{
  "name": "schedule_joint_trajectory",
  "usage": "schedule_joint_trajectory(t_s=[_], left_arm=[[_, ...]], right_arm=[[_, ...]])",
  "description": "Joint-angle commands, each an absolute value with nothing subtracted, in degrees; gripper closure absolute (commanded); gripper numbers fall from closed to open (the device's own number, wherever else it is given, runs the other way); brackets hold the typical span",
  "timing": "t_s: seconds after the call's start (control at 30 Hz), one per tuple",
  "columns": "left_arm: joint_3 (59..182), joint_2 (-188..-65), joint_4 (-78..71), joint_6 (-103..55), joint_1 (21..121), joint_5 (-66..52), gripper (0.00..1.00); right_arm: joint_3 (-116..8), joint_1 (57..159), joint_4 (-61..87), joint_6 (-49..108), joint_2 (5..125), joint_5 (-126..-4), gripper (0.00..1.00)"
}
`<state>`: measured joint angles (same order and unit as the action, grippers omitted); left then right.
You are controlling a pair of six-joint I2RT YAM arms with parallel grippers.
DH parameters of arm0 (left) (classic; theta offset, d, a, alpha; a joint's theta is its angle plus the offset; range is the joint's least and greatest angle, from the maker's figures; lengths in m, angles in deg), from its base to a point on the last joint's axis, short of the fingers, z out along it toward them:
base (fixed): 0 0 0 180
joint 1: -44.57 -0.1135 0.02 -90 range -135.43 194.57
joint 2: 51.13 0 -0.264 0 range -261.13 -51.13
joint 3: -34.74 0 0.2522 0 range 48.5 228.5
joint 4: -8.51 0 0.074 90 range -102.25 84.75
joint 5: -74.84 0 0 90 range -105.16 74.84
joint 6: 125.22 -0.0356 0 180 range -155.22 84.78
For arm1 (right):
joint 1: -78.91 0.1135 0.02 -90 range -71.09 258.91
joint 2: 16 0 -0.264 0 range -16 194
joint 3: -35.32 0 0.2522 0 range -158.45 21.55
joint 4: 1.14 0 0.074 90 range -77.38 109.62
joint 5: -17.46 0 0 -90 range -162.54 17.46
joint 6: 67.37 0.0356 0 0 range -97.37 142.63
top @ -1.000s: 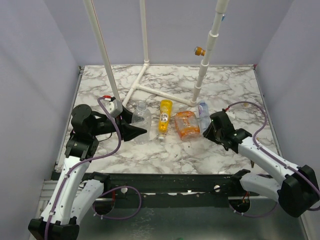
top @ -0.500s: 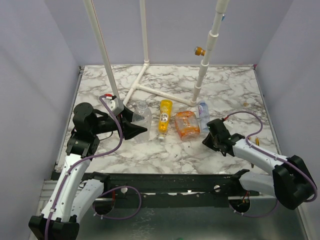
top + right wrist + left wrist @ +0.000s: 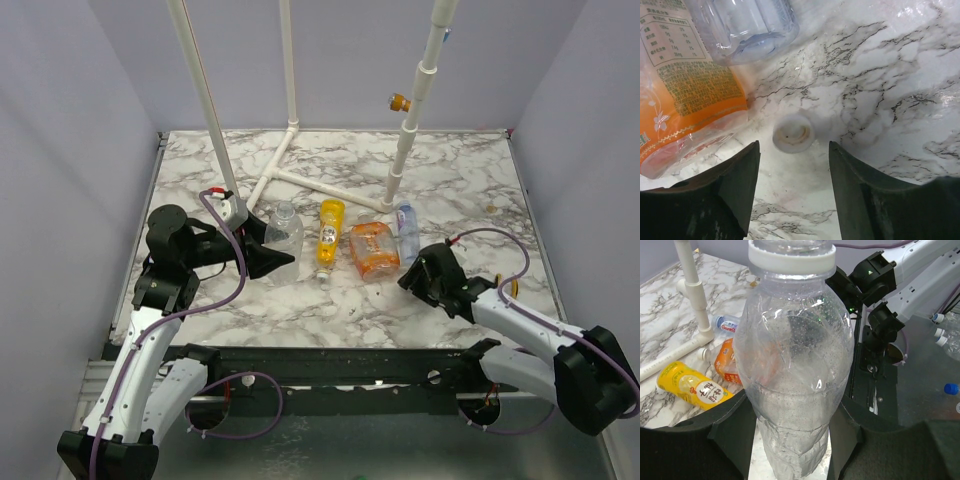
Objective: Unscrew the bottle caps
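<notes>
My left gripper (image 3: 272, 252) (image 3: 790, 430) is shut on the small clear bottle (image 3: 285, 226) (image 3: 792, 355) and holds it upright at the left. The bottle's neck shows a white ring (image 3: 791, 259) with bare clear thread above it. A whitish bottle cap (image 3: 793, 133) lies hollow side up on the marble, just ahead of my right gripper (image 3: 412, 279) (image 3: 792, 146), which is open and touches nothing. Lying beside it are the squat orange bottle (image 3: 374, 250) (image 3: 685, 85) and the clear blue-labelled bottle (image 3: 407, 226) (image 3: 745, 25). The slender yellow-orange bottle (image 3: 328, 238) (image 3: 690, 386) lies in the middle.
A white pipe frame (image 3: 290, 175) with a yellow-orange knob (image 3: 399, 101) stands at the back of the marble table (image 3: 470, 180). Purple walls close in the sides. More capped bottles (image 3: 945, 335) show at the right edge of the left wrist view.
My right gripper drew back from the bottles toward the near edge and opened, leaving the cap on the marble. The left arm and its bottle stayed put.
</notes>
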<state>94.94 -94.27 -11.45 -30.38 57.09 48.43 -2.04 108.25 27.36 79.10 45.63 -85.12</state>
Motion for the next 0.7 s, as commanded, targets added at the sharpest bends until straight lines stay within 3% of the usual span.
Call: schedule_joint_trajectory(t_s=[0.0, 0.33, 0.5, 0.67], left_arm=[[95.0, -94.0, -11.8, -31.7, 57.4, 47.7, 0.94], [93.8, -96.4, -11.8, -33.7, 57.4, 46.3, 0.91], [91.5, -96.7, -11.7, -36.3, 57.4, 44.4, 0.92], [89.2, -96.5, -10.4, -38.1, 57.4, 40.9, 0.92]], right_arm=[[-0.9, 108.5, 30.9, 78.0, 43.7, -83.5, 0.37], [-17.2, 108.5, 33.3, 65.3, 43.3, -78.7, 0.24], [-26.8, 108.5, 24.3, 54.7, 44.8, -60.7, 0.19], [-32.3, 109.2, 11.4, 53.9, 50.6, -39.6, 0.16]])
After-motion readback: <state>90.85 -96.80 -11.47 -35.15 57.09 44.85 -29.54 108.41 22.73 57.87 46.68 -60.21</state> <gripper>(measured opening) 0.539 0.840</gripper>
